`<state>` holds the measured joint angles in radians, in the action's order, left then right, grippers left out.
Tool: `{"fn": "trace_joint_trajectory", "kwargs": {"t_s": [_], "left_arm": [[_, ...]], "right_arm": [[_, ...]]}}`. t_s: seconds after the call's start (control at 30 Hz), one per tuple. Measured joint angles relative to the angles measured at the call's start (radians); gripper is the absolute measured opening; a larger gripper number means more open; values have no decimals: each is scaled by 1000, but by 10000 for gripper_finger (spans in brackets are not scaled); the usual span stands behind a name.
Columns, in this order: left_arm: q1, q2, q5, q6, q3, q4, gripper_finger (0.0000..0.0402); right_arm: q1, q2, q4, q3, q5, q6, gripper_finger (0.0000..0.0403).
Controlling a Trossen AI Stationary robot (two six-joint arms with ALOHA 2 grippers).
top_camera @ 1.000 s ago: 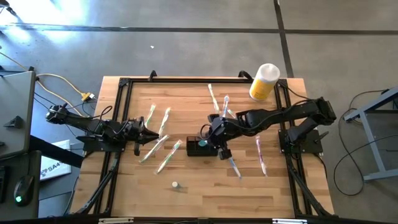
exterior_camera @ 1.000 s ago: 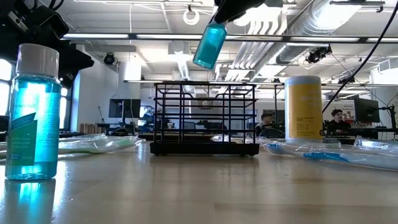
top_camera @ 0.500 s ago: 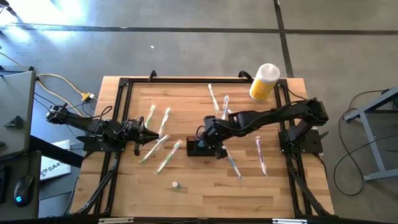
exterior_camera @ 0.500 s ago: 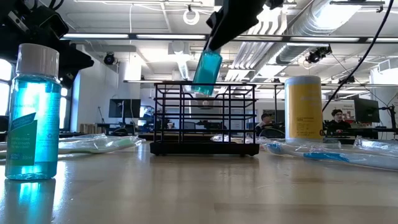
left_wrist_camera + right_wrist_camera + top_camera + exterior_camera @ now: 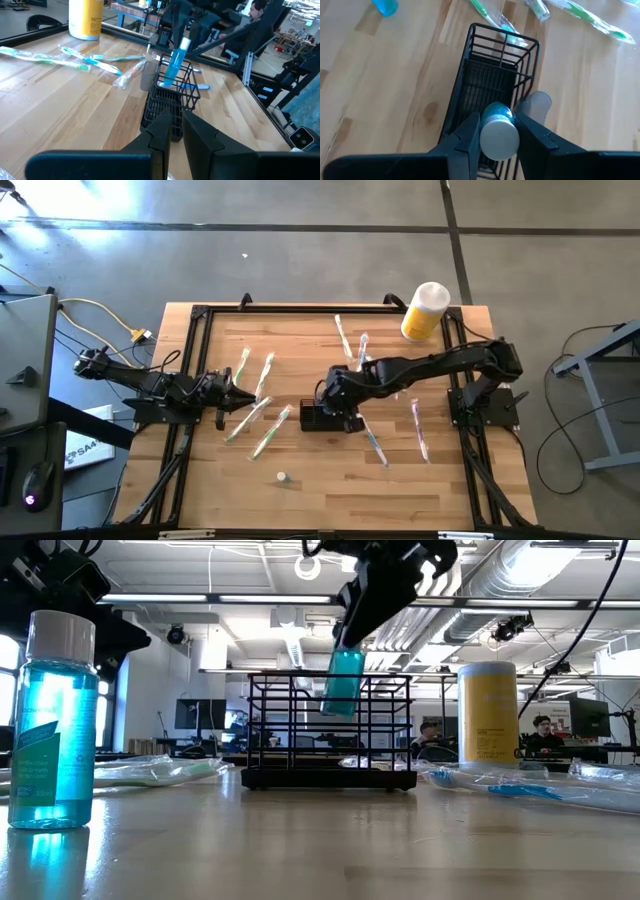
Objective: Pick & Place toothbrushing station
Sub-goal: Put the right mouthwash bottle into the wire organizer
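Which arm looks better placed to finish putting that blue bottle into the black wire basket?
The right. Its gripper already holds the blue bottle, tilted and partly inside the black wire basket. The left gripper sits off to the side near the wrapped toothbrushes, holding nothing.

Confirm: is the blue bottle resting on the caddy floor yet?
No. In the low view the blue bottle, held by the right end effector, hangs partway inside the black wire caddy, clearly above its floor.

Right pincer (image 5: 352,635) and bottle (image 5: 343,683) block caddy (image 5: 329,732) top.
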<state>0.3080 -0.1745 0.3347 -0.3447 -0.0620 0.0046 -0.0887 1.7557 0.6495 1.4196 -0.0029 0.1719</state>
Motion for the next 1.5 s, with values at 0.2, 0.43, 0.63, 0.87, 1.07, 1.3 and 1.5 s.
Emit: {"fn": "trace_joint_trajectory", "kwargs": {"t_s": [0.2, 0.43, 0.63, 0.87, 1.07, 1.3, 1.5], "left_arm": [[0, 0, -3, 0, -1, -7, 47], [0, 0, -2, 0, -1, -6, 47], [0, 0, -2, -1, -1, -6, 47], [0, 0, -2, -1, -1, -6, 47], [0, 0, -2, -1, -1, -6, 47], [0, 0, -1, -3, -1, -6, 47], [0, 0, 1, -3, -1, -6, 47]], "right_arm": [[0, 36, 7, 1, -8, -17, 89], [8, 84, 1, 0, -33, -26, 89], [14, 103, 8, 1, -34, -37, 89], [13, 102, -3, 1, -54, -37, 89], [13, 102, -16, 1, -102, -20, 89], [25, 112, -33, 1, -113, -13, 89], [43, 147, -53, 3, -133, -4, 89]]}}
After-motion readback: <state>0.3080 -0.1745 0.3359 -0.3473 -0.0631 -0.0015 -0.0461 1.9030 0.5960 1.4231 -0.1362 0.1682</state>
